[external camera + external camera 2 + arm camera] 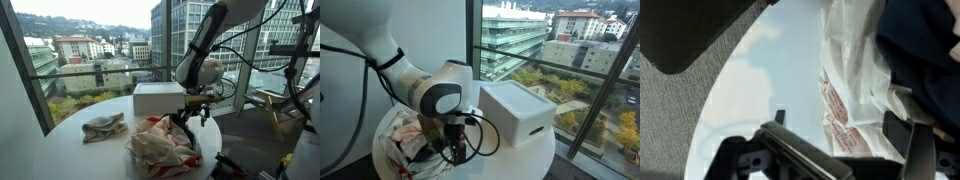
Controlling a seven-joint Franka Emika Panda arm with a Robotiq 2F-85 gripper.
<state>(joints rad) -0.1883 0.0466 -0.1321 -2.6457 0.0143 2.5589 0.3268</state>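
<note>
A crumpled white plastic bag with red print (160, 146) lies on a round white table (75, 155). It also shows in an exterior view (408, 140) and in the wrist view (845, 95). My gripper (190, 117) hangs just above the bag's far edge, next to a white box (160, 98). In the wrist view the gripper (840, 128) is open, with its two fingers set wide apart and a fold of the bag lying between them. I cannot tell whether the fingers touch the bag. The arm's wrist (445, 98) hides part of the bag.
A beige crumpled cloth (105, 126) lies on the table beside the bag. The white box (520, 115) stands at the table's window side. Floor-to-ceiling windows are close behind. A metal stand and cables (290, 95) are off to one side.
</note>
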